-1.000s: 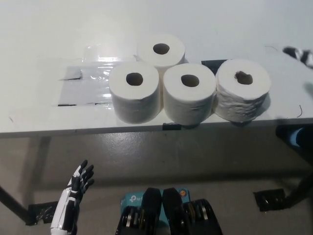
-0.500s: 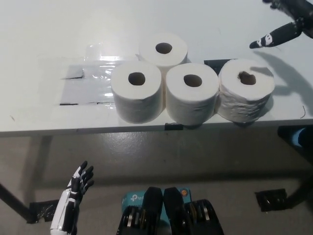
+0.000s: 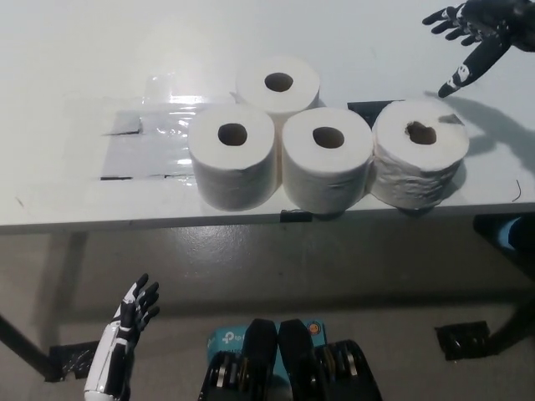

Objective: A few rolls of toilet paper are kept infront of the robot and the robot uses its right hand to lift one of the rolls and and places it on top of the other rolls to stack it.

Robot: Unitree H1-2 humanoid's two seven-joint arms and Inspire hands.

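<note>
Several white toilet paper rolls stand upright on the white table (image 3: 67, 67). Three form a front row near the table's edge: a left roll (image 3: 232, 155), a middle roll (image 3: 327, 160) and a rougher right roll (image 3: 418, 154). A back roll (image 3: 277, 83) sits behind the left and middle ones. My black right hand (image 3: 471, 35) is open at the top right, fingers spread, above and behind the right roll, touching nothing. My white left hand (image 3: 132, 322) rests open at the lower left, below the table.
A clear plastic sheet (image 3: 138, 138) with black tape marks lies on the table left of the rolls. A black tape patch (image 3: 368, 107) shows behind the right roll. The table's front edge runs just before the front row.
My right hand has moved well down and across and turned at the top right, its fingers now pointing down toward the right roll. The rolls and left hand have not moved.
</note>
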